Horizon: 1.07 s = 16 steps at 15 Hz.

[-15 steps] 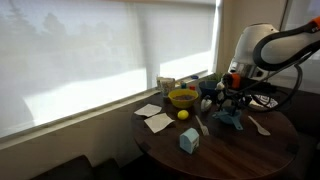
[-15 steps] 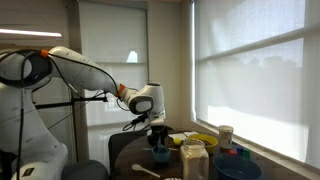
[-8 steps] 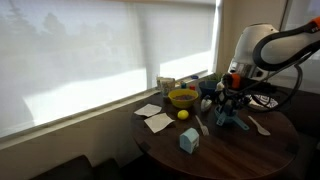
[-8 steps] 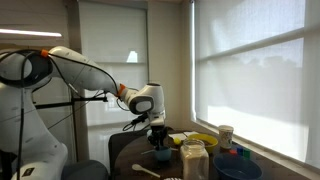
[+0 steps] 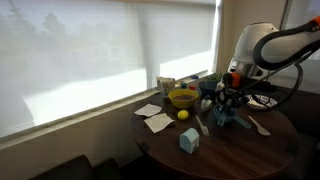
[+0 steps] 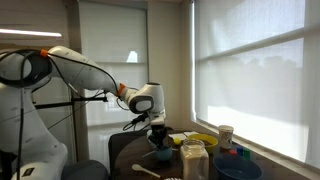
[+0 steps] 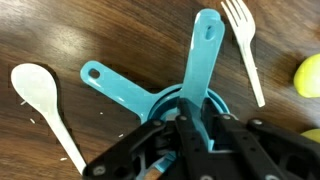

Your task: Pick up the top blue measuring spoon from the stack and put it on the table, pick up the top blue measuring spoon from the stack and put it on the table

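Observation:
The stack [image 7: 185, 100] of teal-blue measuring spoons lies on the dark brown round table [image 7: 120, 30]. One handle points up the wrist view and a lower one points to the upper left. My gripper [image 7: 190, 125] is down on the stack, its fingers pinched on the top spoon where handle meets bowl. The bowls are partly hidden by the fingers. In both exterior views the gripper [image 5: 226, 106] [image 6: 158, 138] hangs straight down onto the stack [image 5: 224, 120] [image 6: 160, 155].
A white plastic spoon [image 7: 40, 95] lies left of the stack, a white fork [image 7: 245, 50] to its upper right, and a lemon [image 7: 310, 75] at the right edge. A yellow bowl [image 5: 182, 98], light-blue carton [image 5: 188, 140], napkins [image 5: 155, 120] and a jar [image 6: 193, 160] stand on the table.
The gripper stays at the stack. The teal spoons under it look slightly shifted in an exterior view. Nothing else has moved.

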Each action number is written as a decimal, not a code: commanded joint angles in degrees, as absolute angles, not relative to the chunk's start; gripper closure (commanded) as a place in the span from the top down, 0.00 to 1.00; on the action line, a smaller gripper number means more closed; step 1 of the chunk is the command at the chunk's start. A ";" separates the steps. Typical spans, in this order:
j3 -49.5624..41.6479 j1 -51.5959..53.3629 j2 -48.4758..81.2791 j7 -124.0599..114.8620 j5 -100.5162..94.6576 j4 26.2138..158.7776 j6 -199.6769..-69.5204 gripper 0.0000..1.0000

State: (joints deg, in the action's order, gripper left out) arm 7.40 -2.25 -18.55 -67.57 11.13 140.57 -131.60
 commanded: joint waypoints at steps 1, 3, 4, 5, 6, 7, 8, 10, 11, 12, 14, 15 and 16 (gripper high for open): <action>6.65 -1.51 -18.27 -67.85 12.47 140.97 -132.95 0.00; 6.43 -1.48 -18.33 -67.70 12.82 141.04 -132.97 0.00; 6.27 -1.43 -18.27 -67.61 13.10 141.04 -132.92 0.02; 6.16 -1.43 -18.32 -67.59 13.28 141.03 -132.89 0.01; 5.99 -1.40 -18.34 -67.44 13.68 141.03 -132.90 0.00; 5.85 -1.38 -18.35 -67.35 14.01 141.03 -132.91 0.01; 5.75 -1.35 -18.36 -67.29 14.35 141.02 -132.94 0.01; 5.54 -1.29 -18.45 -67.10 14.96 140.95 -133.05 0.01; 5.37 -1.28 -18.60 -66.89 15.30 140.84 -133.08 0.01; 5.21 -1.34 -18.72 -66.76 15.47 140.75 -133.10 0.01; 4.81 -1.53 -19.15 -66.41 15.45 140.47 -133.02 0.01; 4.67 -1.62 -19.25 -66.31 15.33 140.36 -132.92 0.01; 4.39 -1.61 -19.38 -65.99 15.49 140.24 -132.78 0.01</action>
